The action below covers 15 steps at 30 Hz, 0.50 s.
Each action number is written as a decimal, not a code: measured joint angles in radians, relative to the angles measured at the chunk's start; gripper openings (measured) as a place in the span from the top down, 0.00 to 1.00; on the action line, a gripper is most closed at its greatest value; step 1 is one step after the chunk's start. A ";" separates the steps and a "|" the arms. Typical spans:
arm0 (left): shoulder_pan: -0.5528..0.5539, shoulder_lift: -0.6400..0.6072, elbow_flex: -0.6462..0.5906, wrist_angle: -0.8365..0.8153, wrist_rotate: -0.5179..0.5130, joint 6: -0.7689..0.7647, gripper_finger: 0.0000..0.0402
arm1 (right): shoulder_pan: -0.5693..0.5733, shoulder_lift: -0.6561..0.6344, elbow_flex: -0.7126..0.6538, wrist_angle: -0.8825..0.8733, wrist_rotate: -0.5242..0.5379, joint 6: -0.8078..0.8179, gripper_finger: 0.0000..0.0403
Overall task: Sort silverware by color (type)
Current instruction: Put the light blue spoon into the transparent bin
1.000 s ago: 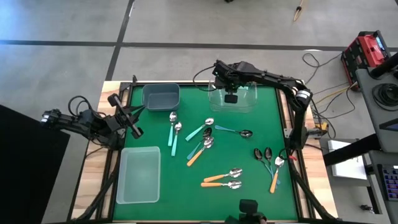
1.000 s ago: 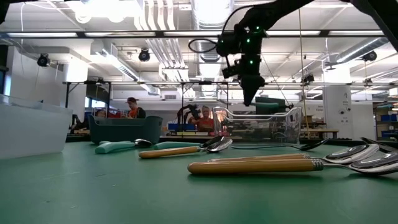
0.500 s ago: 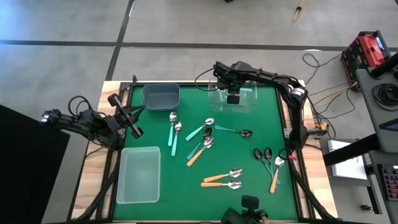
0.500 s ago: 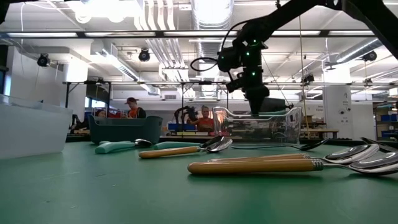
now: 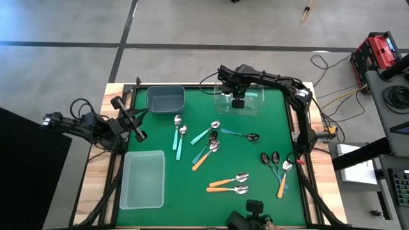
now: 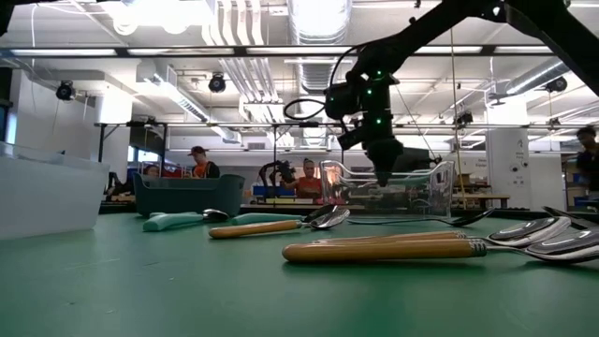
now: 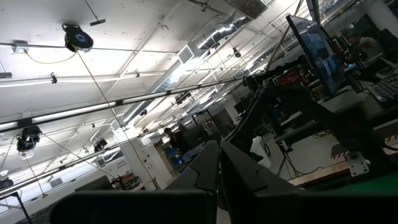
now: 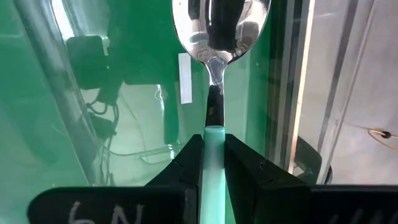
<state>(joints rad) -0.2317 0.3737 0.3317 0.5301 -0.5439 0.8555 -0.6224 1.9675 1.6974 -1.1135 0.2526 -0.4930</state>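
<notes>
My right gripper (image 5: 238, 102) is at the table's far side, over the clear bin (image 5: 257, 110). It is shut on a teal-handled spoon (image 8: 219, 28), and in the low view its fingers (image 6: 384, 174) dip below the bin's rim. My left gripper (image 5: 144, 112) waits shut at the table's left edge, tipped upward, with nothing in it (image 7: 219, 167). Loose spoons lie flat on the green mat: teal-handled ones (image 5: 177, 138), orange-handled ones (image 5: 225, 183) and dark ones with thin blue handles (image 5: 241, 135). My right gripper pinches the spoon's teal handle (image 8: 213, 138) between its two fingers, near the end that meets the metal neck. The fingers point steeply down and cross the spoon. The spoon is held roughly level between them, silver bowl (image 8: 221, 25) to the left, clear of the mat and inside the clear bin's walls.
A blue-grey bin (image 5: 166, 90) stands at the far left and a pale clear bin (image 5: 142, 201) at the near left. More spoons lie near the right edge (image 5: 276, 165). People show in the room beyond the table (image 6: 198, 161).
My right gripper has sunk with the teal-handled spoon, from above the clear bin's rim down into the bin, tipping a little steeper. It has stayed shut on the spoon.
</notes>
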 joint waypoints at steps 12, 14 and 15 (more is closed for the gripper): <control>0.000 0.000 0.000 0.000 -0.085 0.000 1.00 | -0.007 0.000 -0.004 0.070 -0.051 0.021 0.92; 0.000 0.000 0.000 0.000 -0.085 0.000 1.00 | -0.007 0.000 -0.004 0.075 -0.051 0.021 0.92; 0.000 0.000 0.000 0.000 -0.085 0.000 1.00 | -0.007 0.000 -0.004 0.075 -0.051 0.021 0.92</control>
<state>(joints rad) -0.2317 0.3737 0.3317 0.5301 -0.6289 0.8558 -0.6292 1.9675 1.6932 -1.0389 0.2016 -0.4725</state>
